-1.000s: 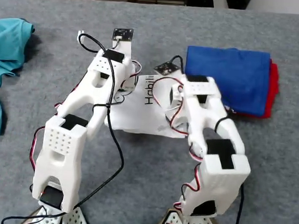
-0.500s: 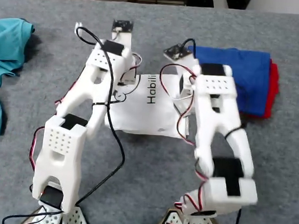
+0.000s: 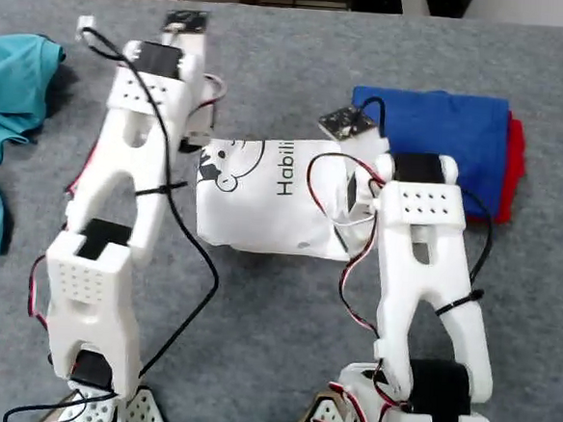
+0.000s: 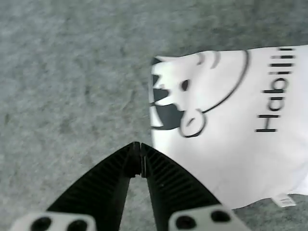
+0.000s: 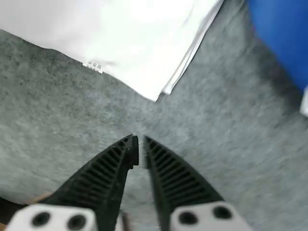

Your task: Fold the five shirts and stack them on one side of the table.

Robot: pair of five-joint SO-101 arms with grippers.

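Your L gripper (image 4: 139, 162): jaws pinched together, nothing btwn them. It sits over bare grey table (image 3: 282, 346), just left of the white shirt (image 4: 231, 134) and clear of its left edge.

Your R gripper (image 5: 141, 144): jaws slightly open, holding nothing. It's over the table just off the white shirt's near-right corner, w/ the layered fold edges right ahead of the tips and the blue shirt (image 5: 284, 33) off to the side.

White shirt's folded into a flat rectangle mid-table, btwn your two arms, print side up w/ a cartoon face at the left end, lettering beside it, and a small tag poking out at the near-right edge.

Blue shirt is folded at far right, stacked on the red shirt (image 3: 514, 160), which peeks out along the right side.

Teal shirt (image 3: 10, 86) is bunched up, unfolded, at the left edge, well apart from the rest.
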